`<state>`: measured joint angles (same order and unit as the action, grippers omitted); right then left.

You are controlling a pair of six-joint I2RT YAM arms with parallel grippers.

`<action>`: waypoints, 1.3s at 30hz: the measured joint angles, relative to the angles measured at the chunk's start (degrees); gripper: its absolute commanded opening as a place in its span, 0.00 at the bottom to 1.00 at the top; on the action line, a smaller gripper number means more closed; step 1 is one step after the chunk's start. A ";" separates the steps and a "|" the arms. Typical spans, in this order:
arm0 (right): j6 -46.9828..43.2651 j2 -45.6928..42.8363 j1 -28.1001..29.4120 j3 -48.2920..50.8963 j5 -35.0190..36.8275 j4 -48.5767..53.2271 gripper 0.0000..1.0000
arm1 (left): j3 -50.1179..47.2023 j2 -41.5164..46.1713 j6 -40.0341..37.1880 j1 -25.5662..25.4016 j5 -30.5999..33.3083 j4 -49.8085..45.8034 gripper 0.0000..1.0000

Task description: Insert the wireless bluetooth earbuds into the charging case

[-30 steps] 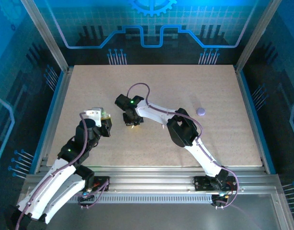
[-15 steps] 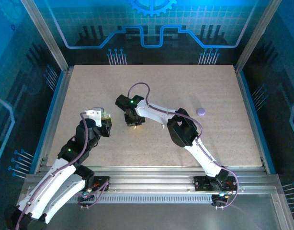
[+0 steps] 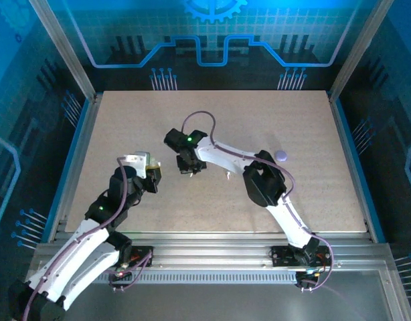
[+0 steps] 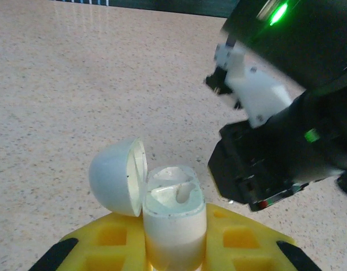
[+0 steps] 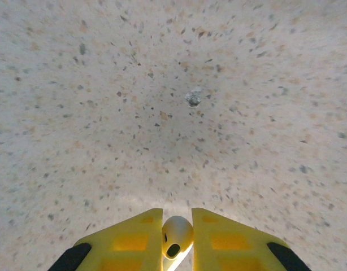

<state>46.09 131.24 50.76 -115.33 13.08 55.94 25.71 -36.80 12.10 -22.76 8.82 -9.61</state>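
Note:
My left gripper [image 4: 173,251] is shut on the white charging case [image 4: 173,223], held upright between its yellow fingers [image 4: 114,240]. The case's lid [image 4: 117,175] is swung open to the left and the pale sockets show on top. My right gripper [image 5: 177,231] is shut on a white earbud [image 5: 177,236], pinched between the yellow pads [image 5: 134,234] above bare table. From above, the right gripper [image 3: 189,166] hangs just right of the left gripper [image 3: 150,174], a short gap apart. The right arm's black wrist [image 4: 275,141] looms behind the case.
A pale purple round piece [image 3: 281,155] lies on the speckled table [image 3: 312,120] at the right. A tiny white sliver [image 3: 227,177] rests near the right arm's forearm. Metal rails and blue walls edge the table.
The right gripper has closed on the earbud and shifted slightly up and right. The left gripper with the case has moved a little to the right, toward it.

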 measured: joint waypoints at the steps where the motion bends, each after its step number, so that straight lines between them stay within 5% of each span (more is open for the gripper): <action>1: 0.00 -1.49 -0.07 0.79 0.11 -0.28 0.16 | -0.66 -0.28 0.02 0.00 -0.63 0.98 0.10; 39: -1.14 -24.94 1.60 12.00 7.54 -3.54 0.16 | -10.14 -25.29 -2.16 -8.39 -19.74 45.00 0.11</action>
<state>44.95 106.30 52.36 -103.33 20.62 52.40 15.57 -62.08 9.93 -31.16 -10.92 35.40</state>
